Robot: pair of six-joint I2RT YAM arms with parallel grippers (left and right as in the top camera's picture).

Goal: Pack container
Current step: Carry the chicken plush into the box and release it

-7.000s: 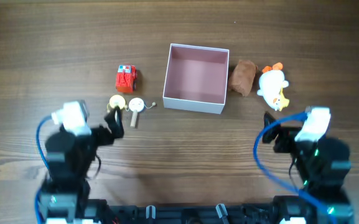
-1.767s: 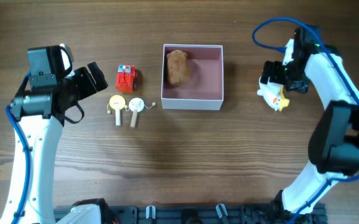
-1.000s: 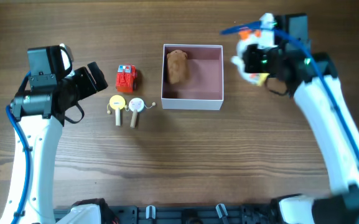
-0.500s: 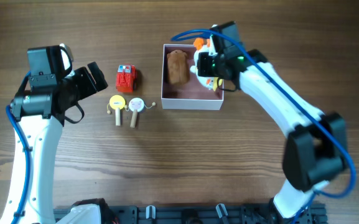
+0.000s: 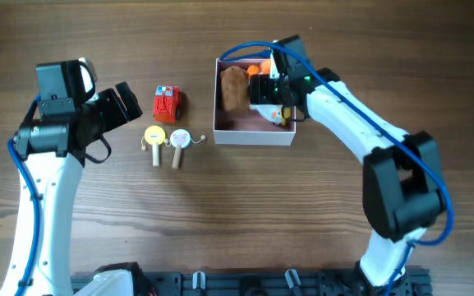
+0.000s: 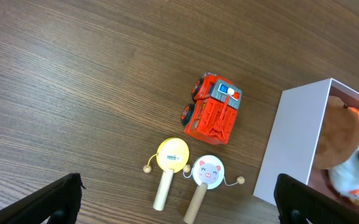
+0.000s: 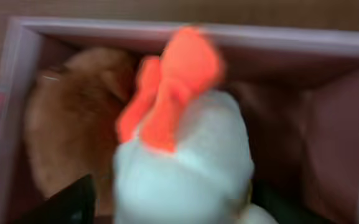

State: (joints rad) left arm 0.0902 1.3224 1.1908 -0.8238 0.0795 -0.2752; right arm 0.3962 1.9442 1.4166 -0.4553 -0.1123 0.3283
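Note:
The container (image 5: 255, 136), a white-walled box with a pink inside, holds a brown plush (image 5: 235, 89) at its left side. My right gripper (image 5: 271, 92) is inside the container's right half, opening to release a white chicken plush with an orange comb (image 5: 258, 67). In the right wrist view the chicken (image 7: 185, 168) fills the space between my fingers (image 7: 179, 208), with the brown plush (image 7: 67, 124) beside it and the container's far wall (image 7: 198, 28) behind. My left gripper (image 5: 126, 100) is open and empty, left of the toys; the left wrist view shows its fingers (image 6: 179, 211) wide apart.
A red toy truck (image 5: 167, 104) (image 6: 213, 110) lies left of the container. Just below it lie a yellow rattle drum (image 5: 154, 137) (image 6: 172, 154) and a white pig-face rattle drum (image 5: 179, 140) (image 6: 206, 172). The container's left wall (image 6: 291, 143) shows in the left wrist view.
My right arm has carried the chicken plush from the table right of the container leftward and down into it. The left arm has moved a little.

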